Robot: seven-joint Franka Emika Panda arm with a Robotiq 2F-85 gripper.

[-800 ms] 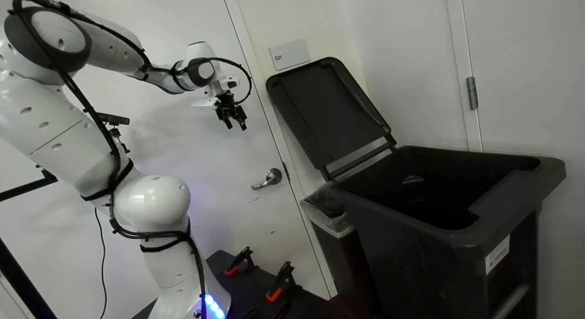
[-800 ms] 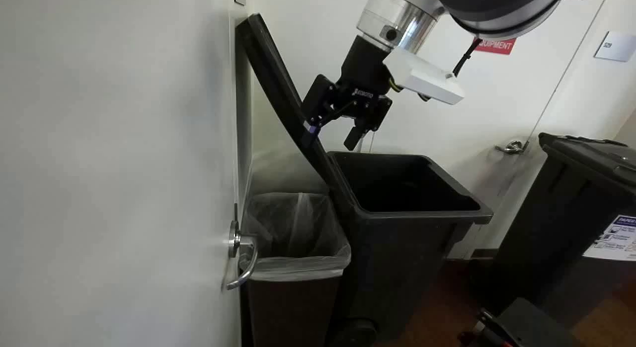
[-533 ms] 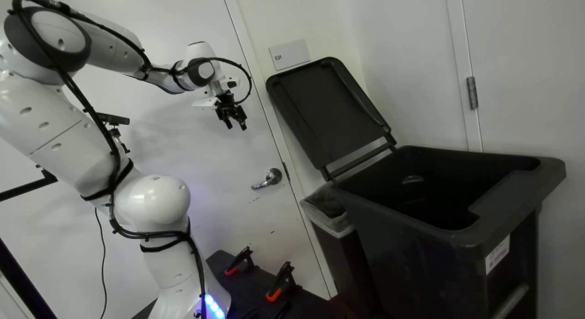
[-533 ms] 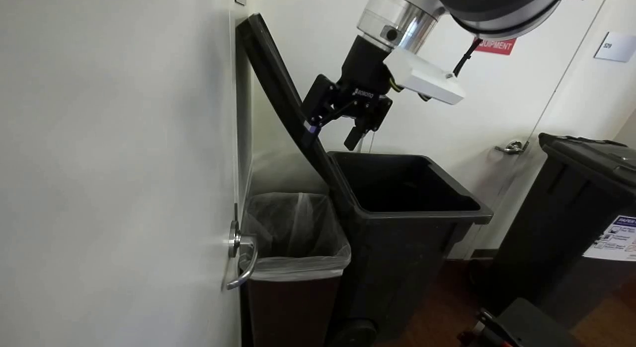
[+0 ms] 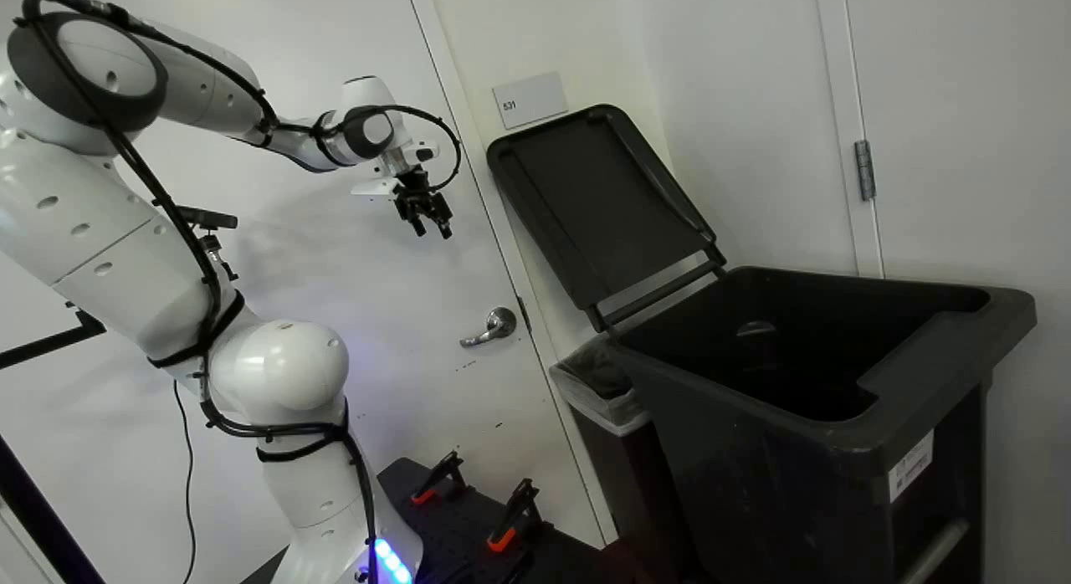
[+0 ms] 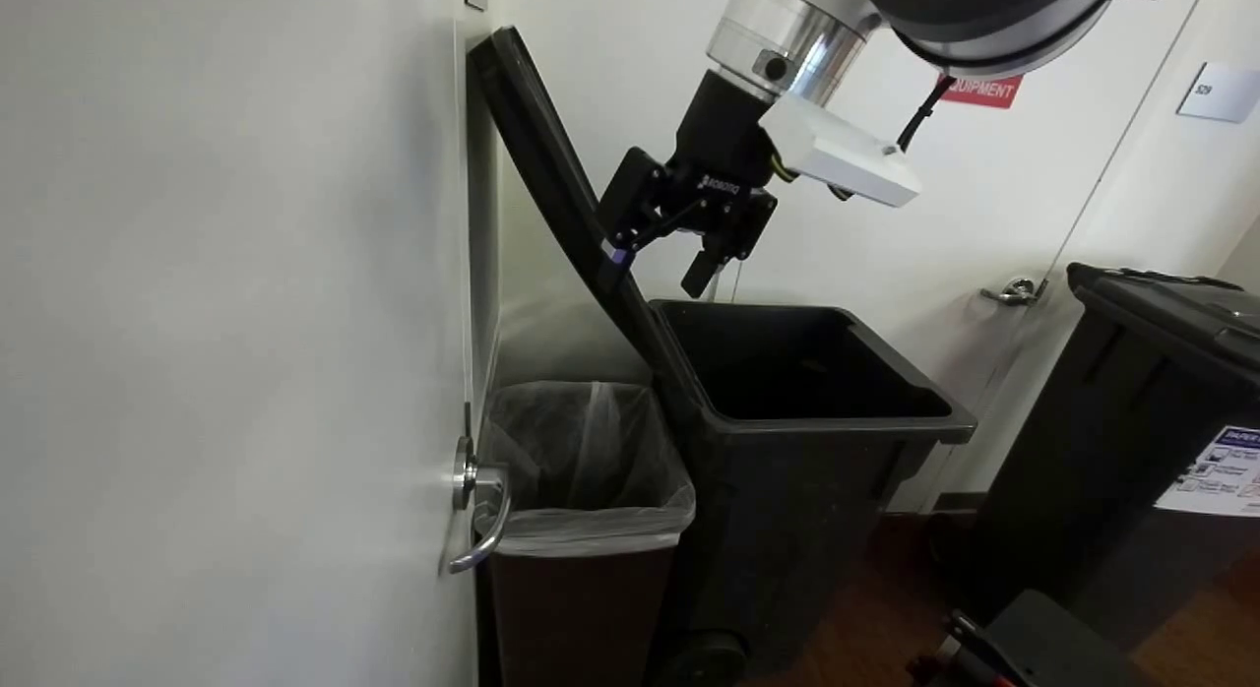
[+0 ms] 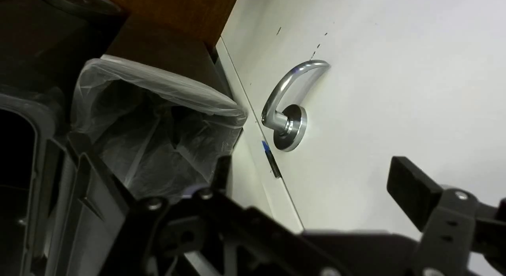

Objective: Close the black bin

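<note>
In an exterior view, the gripper [image 6: 653, 279] hangs with its 2 fingers [image 6: 701, 272] spread, a gap between them. Nearest, though apart, the raised lid [image 6: 559, 180] slants up toward 11 o'clock from the black bin [image 6: 787, 500]. That bin stands uncovered at 5 o'clock from the gripper. A lined can [image 6: 586, 608] sits just beside the bin, between 6 and 7 o'clock. Farther off, between 3 and 4 o'clock, stands a dark covered bin [image 6: 1112, 451] bearing a white notice [image 6: 1218, 472].
</note>
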